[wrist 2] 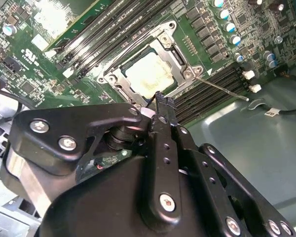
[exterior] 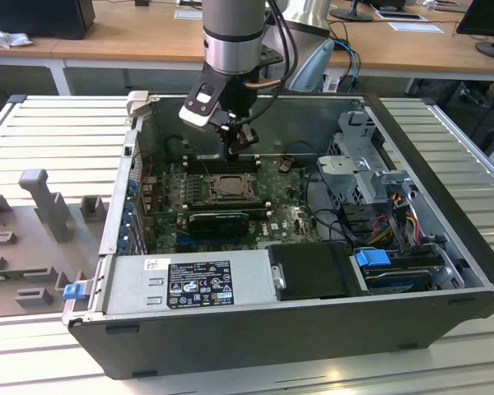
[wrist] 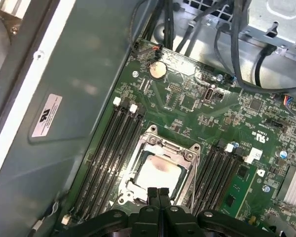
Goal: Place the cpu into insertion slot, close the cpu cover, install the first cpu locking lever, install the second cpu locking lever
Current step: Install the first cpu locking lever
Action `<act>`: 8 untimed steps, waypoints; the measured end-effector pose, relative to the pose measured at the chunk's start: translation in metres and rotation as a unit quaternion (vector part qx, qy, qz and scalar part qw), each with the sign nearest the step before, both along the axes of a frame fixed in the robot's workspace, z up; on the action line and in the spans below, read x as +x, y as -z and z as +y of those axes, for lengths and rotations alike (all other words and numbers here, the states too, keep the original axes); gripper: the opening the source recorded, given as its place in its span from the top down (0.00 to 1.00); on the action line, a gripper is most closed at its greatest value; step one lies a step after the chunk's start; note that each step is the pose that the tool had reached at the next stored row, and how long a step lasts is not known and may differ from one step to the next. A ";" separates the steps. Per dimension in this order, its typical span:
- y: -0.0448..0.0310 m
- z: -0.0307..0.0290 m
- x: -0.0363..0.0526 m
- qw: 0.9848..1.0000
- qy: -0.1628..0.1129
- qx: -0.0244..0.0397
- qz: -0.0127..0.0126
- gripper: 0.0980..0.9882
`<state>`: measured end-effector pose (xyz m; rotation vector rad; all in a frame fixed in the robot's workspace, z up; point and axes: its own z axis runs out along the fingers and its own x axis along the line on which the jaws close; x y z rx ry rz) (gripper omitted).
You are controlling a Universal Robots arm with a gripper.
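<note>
In the exterior view the gripper (exterior: pixel 240 138) hung inside the open computer case (exterior: pixel 445 271), just above the insertion slot (exterior: pixel 229 186) on the green motherboard (exterior: pixel 288 218). In both wrist views its two fingers (wrist: pixel 153 196) were pressed together with nothing between them, their tips at the socket's near edge. The cpu (wrist: pixel 157 173) lay flat in the slot, and the cpu cover (wrist: pixel 170 150) was down around it. A thin locking lever (wrist 2: pixel 222 89) stretched from one corner over the memory slots (wrist 2: pixel 207 86), perhaps unlatched.
</note>
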<state>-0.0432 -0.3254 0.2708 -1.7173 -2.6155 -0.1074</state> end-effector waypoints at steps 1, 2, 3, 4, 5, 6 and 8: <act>0.0000 0.0000 0.0000 1.000 -0.003 0.000 0.000 0.99; 0.0000 0.0000 0.0000 1.000 -0.006 0.000 0.000 0.99; 0.0000 0.0000 0.0000 1.000 -0.010 0.000 0.000 0.99; 0.0000 0.0000 0.0000 1.000 -0.017 0.000 0.000 0.99; 0.0000 0.0000 0.0000 1.000 -0.021 0.000 0.000 0.99; 0.0000 0.0000 0.0000 1.000 -0.024 0.000 0.000 0.99; 0.0000 0.0000 0.0000 0.999 -0.036 0.000 0.000 0.99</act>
